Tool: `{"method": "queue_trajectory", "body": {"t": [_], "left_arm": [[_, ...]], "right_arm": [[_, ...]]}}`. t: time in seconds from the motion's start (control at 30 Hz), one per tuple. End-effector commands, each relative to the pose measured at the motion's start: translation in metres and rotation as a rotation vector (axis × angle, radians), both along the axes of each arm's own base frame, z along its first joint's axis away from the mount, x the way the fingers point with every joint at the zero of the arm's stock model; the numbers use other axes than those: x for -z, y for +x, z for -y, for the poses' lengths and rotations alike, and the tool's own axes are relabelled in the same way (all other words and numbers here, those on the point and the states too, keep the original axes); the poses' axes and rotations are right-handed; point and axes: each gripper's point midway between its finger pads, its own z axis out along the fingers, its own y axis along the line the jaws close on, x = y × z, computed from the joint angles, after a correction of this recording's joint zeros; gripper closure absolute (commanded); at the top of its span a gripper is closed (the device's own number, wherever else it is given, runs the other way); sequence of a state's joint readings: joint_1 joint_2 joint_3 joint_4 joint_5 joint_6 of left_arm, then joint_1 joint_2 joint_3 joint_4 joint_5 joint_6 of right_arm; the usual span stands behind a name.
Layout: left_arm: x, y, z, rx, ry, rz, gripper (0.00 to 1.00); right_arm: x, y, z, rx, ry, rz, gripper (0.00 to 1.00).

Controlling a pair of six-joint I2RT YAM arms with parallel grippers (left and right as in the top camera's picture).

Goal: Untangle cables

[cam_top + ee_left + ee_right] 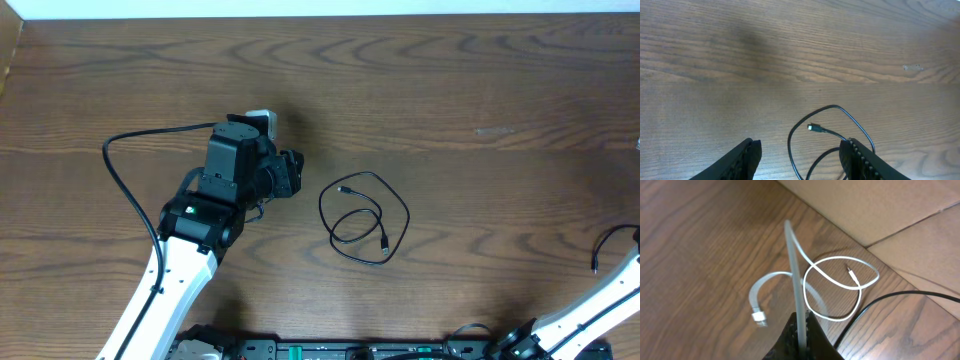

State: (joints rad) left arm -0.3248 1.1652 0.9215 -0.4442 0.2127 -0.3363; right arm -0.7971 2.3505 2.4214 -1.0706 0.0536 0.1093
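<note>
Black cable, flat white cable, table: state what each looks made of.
Black cable: likely a rubbery plastic jacket, matte, lying in soft loops. Flat white cable: likely matte plastic, ribbon-shaped, with a springy curl; its silvery plug end looks metal. Table: wood or wood-look laminate, brown grain, dull glare.

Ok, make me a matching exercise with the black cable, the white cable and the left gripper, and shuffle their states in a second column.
Column one:
1. black cable
2. white cable
3. left gripper

Column two:
A. open, holding nothing
B. pinched in the shut right gripper
C. lying loose in a loop on the table

Pairs: 1-C, 2-B, 3-A
</note>
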Motion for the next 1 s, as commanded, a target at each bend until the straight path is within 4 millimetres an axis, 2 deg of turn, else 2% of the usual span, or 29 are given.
{"method": "queue_trajectory", "body": {"t": [0.0, 0.13, 0.17, 0.2, 0.27, 0.33, 0.37, 0.47, 0.5, 0.53, 0.67, 0.97], "left_arm": [[0.005, -0.002, 0.003, 0.020, -0.001, -0.009, 0.44], [0.005, -0.002, 0.003, 0.021, -0.002, -0.007, 0.44], [0.005, -0.002, 0.003, 0.021, -0.002, -0.007, 0.44], [0.005, -0.002, 0.003, 0.021, -0.002, -0.007, 0.44], [0.005, -0.002, 0.003, 0.021, -0.002, -0.007, 0.44], [0.005, -0.002, 0.003, 0.021, -0.003, -0.008, 0.44], [0.005, -0.003, 0.004, 0.027, -0.007, -0.009, 0.44], [0.005, -0.004, 0.006, 0.038, -0.012, -0.012, 0.44], [0.005, -0.004, 0.006, 0.038, -0.010, -0.014, 0.44], [0.005, -0.004, 0.006, 0.043, -0.006, -0.013, 0.44], [0.006, -0.004, 0.005, 0.052, 0.004, -0.007, 0.43], [0.015, -0.013, 0.002, 0.079, 0.041, -0.044, 0.43]], "right_arm": [[-0.002, -0.003, 0.007, 0.006, -0.036, -0.022, 0.96], [-0.002, -0.016, 0.016, 0.061, -0.075, -0.071, 0.97], [-0.002, -0.019, 0.018, 0.073, -0.077, -0.079, 0.94], [-0.001, -0.021, 0.018, 0.079, -0.073, -0.083, 0.87], [0.000, -0.024, 0.018, 0.085, -0.064, -0.087, 0.64], [0.001, -0.025, 0.017, 0.085, -0.058, -0.092, 0.47], [0.002, -0.026, 0.016, 0.083, -0.053, -0.097, 0.40], [0.005, -0.024, 0.010, 0.068, -0.030, -0.097, 0.28], [0.006, -0.021, 0.006, 0.056, -0.014, -0.089, 0.19], [0.006, -0.017, 0.002, 0.044, 0.002, -0.073, 0.01], [-0.005, -0.009, -0.012, 0.020, 0.031, -0.029, 0.01], [-0.059, -0.017, -0.044, 0.063, 0.031, 0.034, 0.01]]}}
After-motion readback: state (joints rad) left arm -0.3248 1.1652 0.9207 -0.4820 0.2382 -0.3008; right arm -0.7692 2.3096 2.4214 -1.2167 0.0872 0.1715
